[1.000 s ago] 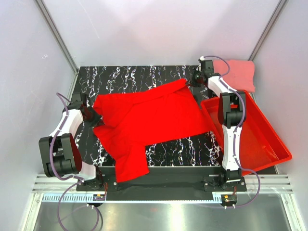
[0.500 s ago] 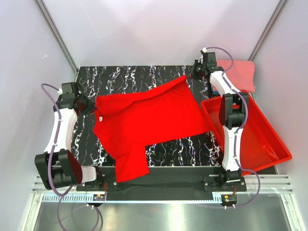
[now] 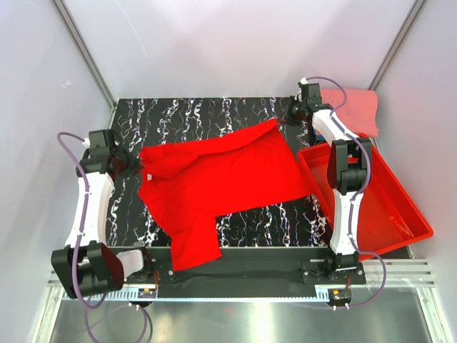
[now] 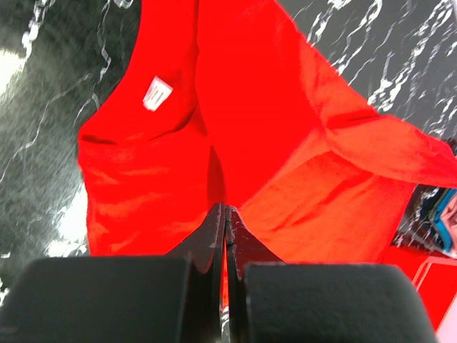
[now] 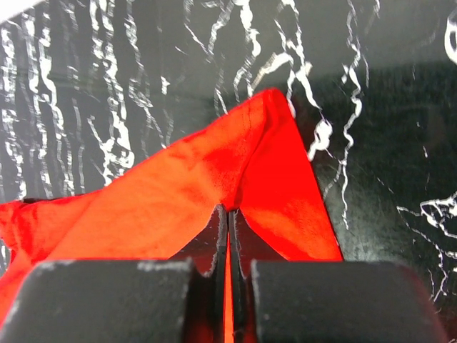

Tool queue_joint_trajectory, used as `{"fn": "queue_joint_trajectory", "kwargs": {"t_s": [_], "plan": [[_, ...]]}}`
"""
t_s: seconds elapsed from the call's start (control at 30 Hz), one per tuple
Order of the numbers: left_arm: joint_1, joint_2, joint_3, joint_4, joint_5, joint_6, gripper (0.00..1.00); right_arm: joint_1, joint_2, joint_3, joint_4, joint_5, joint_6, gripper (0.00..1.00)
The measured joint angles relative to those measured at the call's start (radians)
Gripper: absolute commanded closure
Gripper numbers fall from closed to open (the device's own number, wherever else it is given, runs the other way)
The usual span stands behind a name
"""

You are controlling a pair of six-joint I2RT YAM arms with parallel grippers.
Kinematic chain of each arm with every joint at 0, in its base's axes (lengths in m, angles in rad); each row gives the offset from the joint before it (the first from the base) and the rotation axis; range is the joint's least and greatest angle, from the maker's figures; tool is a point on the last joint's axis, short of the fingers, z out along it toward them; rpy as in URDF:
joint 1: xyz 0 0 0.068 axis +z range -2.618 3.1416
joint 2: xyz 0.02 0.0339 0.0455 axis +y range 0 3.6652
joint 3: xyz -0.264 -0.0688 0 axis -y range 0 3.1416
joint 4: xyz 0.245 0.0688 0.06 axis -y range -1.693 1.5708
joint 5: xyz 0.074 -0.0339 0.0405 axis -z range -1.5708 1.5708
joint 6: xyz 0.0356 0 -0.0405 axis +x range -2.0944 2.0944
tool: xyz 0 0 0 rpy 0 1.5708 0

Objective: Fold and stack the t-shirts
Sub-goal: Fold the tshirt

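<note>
The red shirt [image 3: 214, 179] lies open across the middle of the worktop [image 3: 186, 114], one part reaching down to the near edge. The left hand [image 3: 128, 166] stands at the left edge, its fingers pressed together on the cloth just beside the neck label. The right hand [image 3: 289, 118] is near the far right corner and pinches a corner of the same shirt, which rises a little to it. So I think the step in hand is folding, not spreading. The cloth has wrinkles near the collar. The next move probably calls for a gentle pull apart, then lowering both corners flat before letting go. The pink shirt [image 3: 353, 107] waits beyond the far right corner, behind the bin [image 3: 389, 204].
</note>
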Motion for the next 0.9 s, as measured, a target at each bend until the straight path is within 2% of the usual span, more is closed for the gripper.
{"fn": "queue_joint_trajectory", "kwargs": {"t_s": [0.43, 0.9], "plan": [[-0.001, -0.093, -0.223, -0.003, 0.042, 0.003, 1.0, 0.0, -0.002, -0.106, 0.012, 0.022, 0.0, 1.0], [-0.002, -0.095, -0.238, 0.002, 0.03, 0.014, 1.0, 0.0, -0.011, -0.105, 0.006, 0.021, 0.0, 1.0]]}}
